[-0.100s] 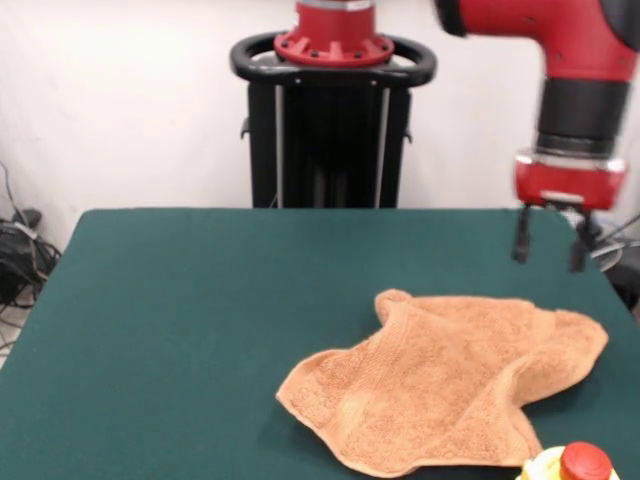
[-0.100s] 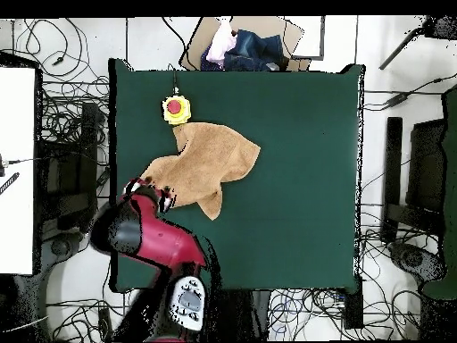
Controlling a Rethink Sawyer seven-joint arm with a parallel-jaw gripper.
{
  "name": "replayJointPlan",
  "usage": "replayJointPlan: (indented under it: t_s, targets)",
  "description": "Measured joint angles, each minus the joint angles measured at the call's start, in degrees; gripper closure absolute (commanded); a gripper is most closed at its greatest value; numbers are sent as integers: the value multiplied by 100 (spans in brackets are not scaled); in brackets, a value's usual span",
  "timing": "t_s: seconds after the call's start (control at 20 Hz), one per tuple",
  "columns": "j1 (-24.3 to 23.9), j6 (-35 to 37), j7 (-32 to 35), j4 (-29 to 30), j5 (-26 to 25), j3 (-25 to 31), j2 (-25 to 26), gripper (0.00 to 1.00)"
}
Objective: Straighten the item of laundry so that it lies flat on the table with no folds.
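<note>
towel (image 1: 447, 380) x1, rumpled | table (image 1: 180, 330) x1 | claw (image 1: 548, 243) x1, open, above

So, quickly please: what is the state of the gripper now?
Gripper: open, holding nothing, above the table, apart from the towel.

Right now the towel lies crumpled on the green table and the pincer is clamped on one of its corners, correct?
Not quite. The towel does lie crumpled on the green table, but the pincer is not clamped on it. The front view shows it open and empty, hanging above the table behind the towel with a clear gap between them.
</note>
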Motion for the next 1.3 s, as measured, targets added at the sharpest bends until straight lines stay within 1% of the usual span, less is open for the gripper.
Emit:
replayJointPlan:
  t_s: [0.2,0.35,0.4,0.65,1.0,1.15,1.25,1.3]
  targets:
    - [-852,0,0,183,-543,31,-458,0]
    - [-1163,2,0,245,-784,29,-649,0]
    - [-1192,2,0,244,-818,28,-676,0]
    - [-1140,15,0,238,-940,8,-761,0]
    - [-429,17,0,146,-960,-82,-629,0]
    - [-343,17,0,130,-1031,-82,-542,0]
    - [-363,18,0,131,-1062,-81,-522,0]
    - [-446,17,0,131,-1143,-81,-490,0]
